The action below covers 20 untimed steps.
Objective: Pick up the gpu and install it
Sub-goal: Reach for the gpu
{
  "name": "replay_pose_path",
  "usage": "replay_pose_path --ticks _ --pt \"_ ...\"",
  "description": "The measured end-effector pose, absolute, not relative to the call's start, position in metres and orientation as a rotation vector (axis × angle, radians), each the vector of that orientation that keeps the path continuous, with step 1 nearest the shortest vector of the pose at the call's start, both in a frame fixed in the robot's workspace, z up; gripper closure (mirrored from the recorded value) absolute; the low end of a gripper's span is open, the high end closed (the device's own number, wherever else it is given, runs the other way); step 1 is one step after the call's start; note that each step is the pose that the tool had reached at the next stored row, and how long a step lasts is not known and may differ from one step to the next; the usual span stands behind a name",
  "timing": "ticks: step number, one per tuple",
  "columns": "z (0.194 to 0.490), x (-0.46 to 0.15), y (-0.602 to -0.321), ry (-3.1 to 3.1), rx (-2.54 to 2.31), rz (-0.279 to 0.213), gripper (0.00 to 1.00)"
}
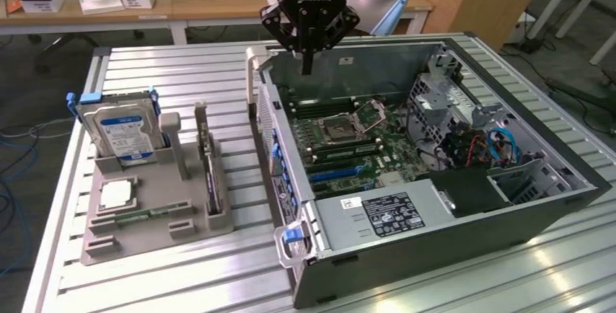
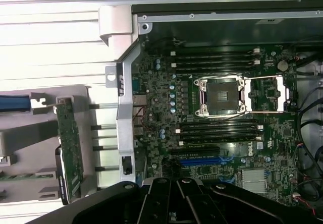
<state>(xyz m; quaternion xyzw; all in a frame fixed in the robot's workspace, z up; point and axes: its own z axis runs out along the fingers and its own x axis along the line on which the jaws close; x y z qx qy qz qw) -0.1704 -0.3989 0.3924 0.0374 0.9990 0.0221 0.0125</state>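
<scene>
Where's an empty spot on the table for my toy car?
Bare table lies beyond the grey holder and at its near end. The strip between holder and computer case is narrow; inside the case is crowded.

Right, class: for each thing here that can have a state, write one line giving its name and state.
computer case: lying flat, side open.
gripper: shut, empty, above the case.
gpu: standing on edge in the grey holder, untouched.
hard drive: upright in the holder.
CPU socket: cover plate swung open, no chip.
</scene>
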Motion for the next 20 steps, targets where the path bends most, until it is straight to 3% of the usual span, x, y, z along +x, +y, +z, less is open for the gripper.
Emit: replay_pose_path --ticks 20 --pt "0.392 -0.184 -0.399 3.114 0.117 0.069 0.9"
